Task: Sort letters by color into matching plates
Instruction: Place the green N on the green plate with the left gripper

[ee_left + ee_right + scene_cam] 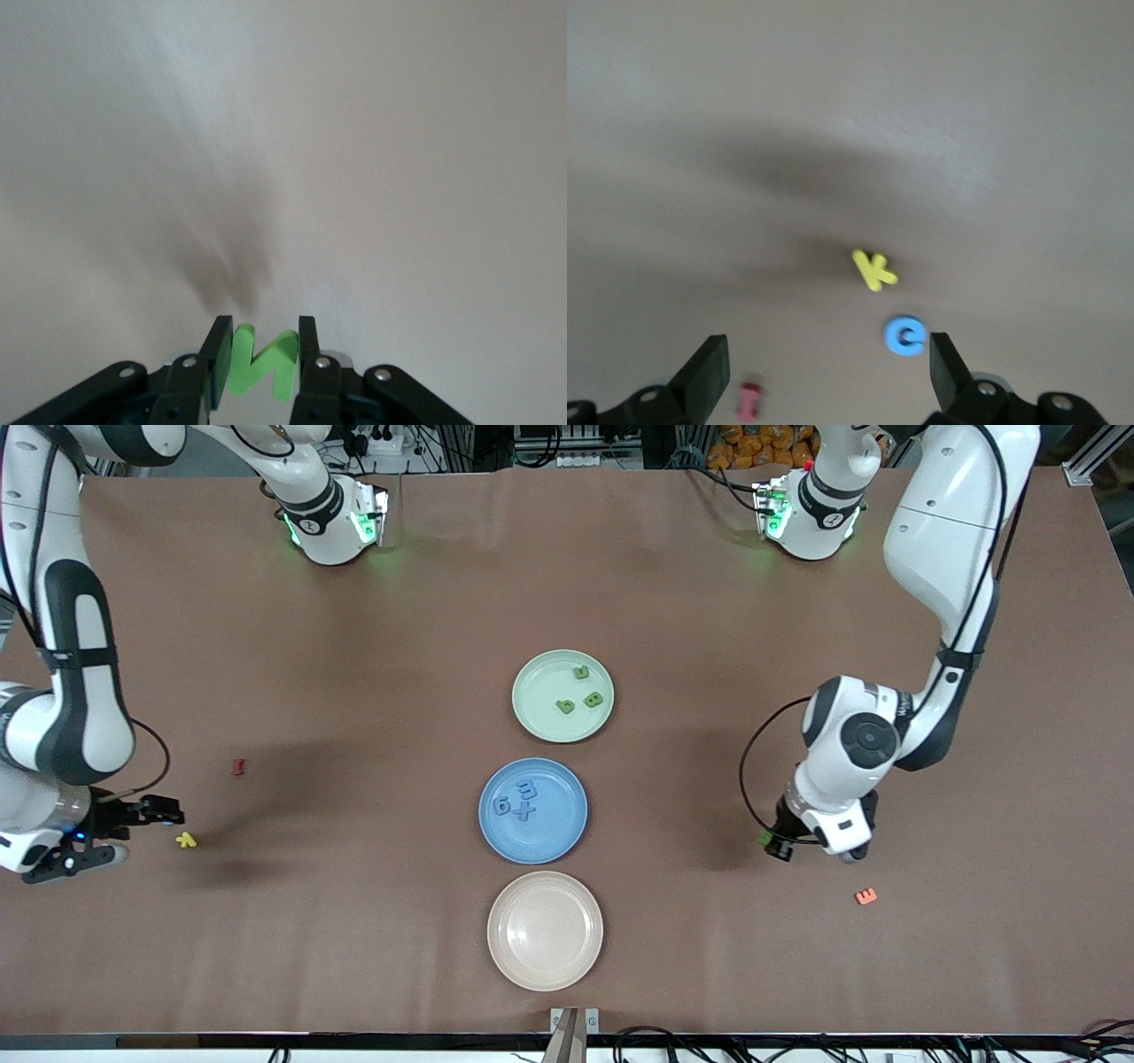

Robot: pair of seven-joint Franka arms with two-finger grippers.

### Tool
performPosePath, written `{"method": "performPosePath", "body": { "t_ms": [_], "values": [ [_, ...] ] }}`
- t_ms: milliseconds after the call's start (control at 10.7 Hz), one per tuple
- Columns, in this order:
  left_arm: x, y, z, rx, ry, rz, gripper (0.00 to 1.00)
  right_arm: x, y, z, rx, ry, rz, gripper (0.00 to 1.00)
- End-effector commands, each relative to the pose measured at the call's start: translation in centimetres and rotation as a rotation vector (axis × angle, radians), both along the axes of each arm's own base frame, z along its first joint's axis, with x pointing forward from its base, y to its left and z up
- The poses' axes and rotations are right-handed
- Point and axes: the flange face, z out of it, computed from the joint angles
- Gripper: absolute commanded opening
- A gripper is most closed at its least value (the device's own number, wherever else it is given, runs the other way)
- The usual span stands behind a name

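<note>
So the left gripper [259,359] is pinching a small bright green letter [262,363] just above the brown surface [709,602], toward the left arm's end. The right gripper [824,367] hangs spread wide over a yellow letter [874,269] and a blue letter [904,336]. Three green letters [580,692] sit in the pale green plate [540,691], three blue ones [516,801] in the blue plate [558,833].

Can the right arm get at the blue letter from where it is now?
Probably yes: the right gripper hangs open just above the blue letter, with the yellow letter lying close beside it and a red one nearby.
</note>
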Motion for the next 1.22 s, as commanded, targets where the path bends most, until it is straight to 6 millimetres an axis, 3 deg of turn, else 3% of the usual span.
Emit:
{"method": "performPosePath", "body": {
  "t_ms": [0, 188, 375, 562, 844, 1125],
  "values": [
    [-2.3, -5.6, 2.7, 0.030, 0.013, -0.057, 0.00, -2.0, -4.3, -1.0, 0.006, -0.004, 0.036, 1.00],
    [-4.7, -10.0, 4.8, 0.046, 0.052, -0.046, 0.00, -3.2, -5.8, -3.3, -0.008, -0.038, 0.028, 1.00],
    [-6.8, -13.4, 4.7, 0.049, 0.076, -0.015, 0.00, -4.2, -5.7, -7.0, -0.027, -0.070, 0.022, 1.00],
    [-10.2, -17.8, 4.2, 0.079, 0.126, 0.003, 0.00, -4.8, -5.5, -9.0, -0.040, -0.090, 0.018, 1.00],
    [-15.7, -24.7, 3.4, 0.088, 0.143, 0.008, 0.00, -4.9, -5.5, -9.3, -0.039, -0.086, 0.018, 1.00],
    [-20.1, -29.1, 2.6, 0.083, 0.162, -0.020, 0.00, -5.2, -5.5, -9.9, -0.042, -0.089, 0.017, 1.00]
  ]
}}
